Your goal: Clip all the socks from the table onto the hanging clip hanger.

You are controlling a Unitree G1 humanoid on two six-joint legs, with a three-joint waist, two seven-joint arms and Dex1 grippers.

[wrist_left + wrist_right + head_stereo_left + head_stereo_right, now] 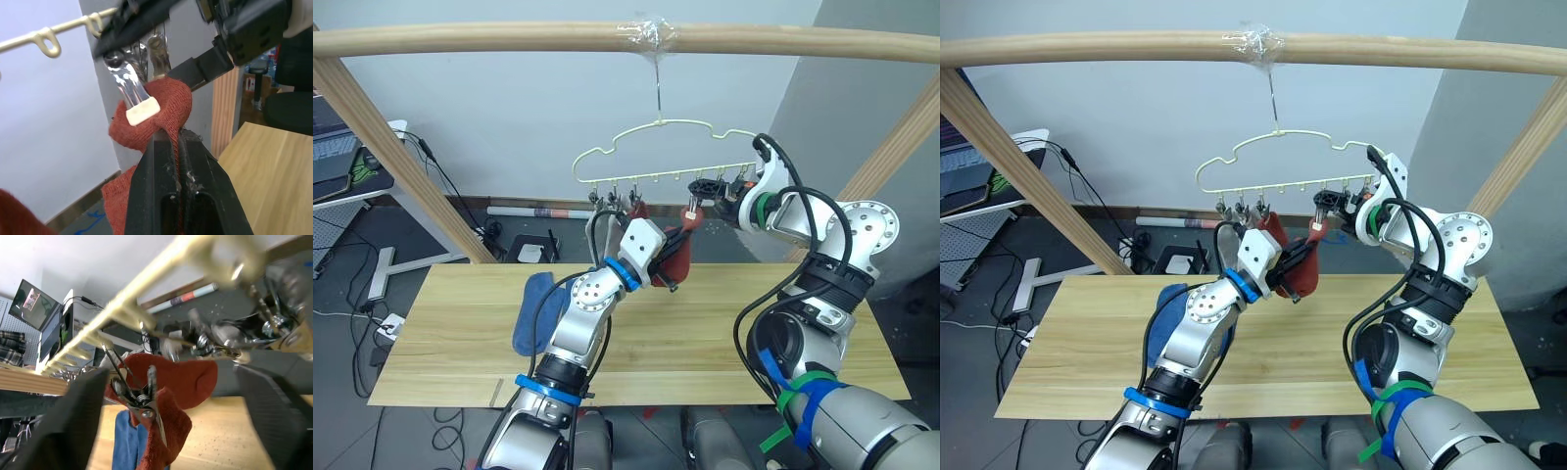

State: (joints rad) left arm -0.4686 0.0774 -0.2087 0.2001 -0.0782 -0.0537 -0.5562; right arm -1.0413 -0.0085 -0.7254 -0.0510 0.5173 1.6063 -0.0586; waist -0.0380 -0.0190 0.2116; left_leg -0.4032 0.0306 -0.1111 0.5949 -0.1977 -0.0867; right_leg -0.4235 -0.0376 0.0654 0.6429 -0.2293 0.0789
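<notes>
A: Wood table (724,333) below; blue sock (532,311) lies under clip hanger (656,157).
B: Left gripper (672,262) pinches rust sock (161,105) at a clip; right gripper (705,201) (spread wide) beside it. Next: seat clip, let go.

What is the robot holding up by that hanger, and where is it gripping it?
The left hand pinches a rust-red sock at its upper edge, just below a clip.

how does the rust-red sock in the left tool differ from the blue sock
The rust-red sock is up in the air, pinched in the shut left tool at the clip hanger; the blue sock lies on the table. They differ in colour too. Both are soft fabric.
</notes>
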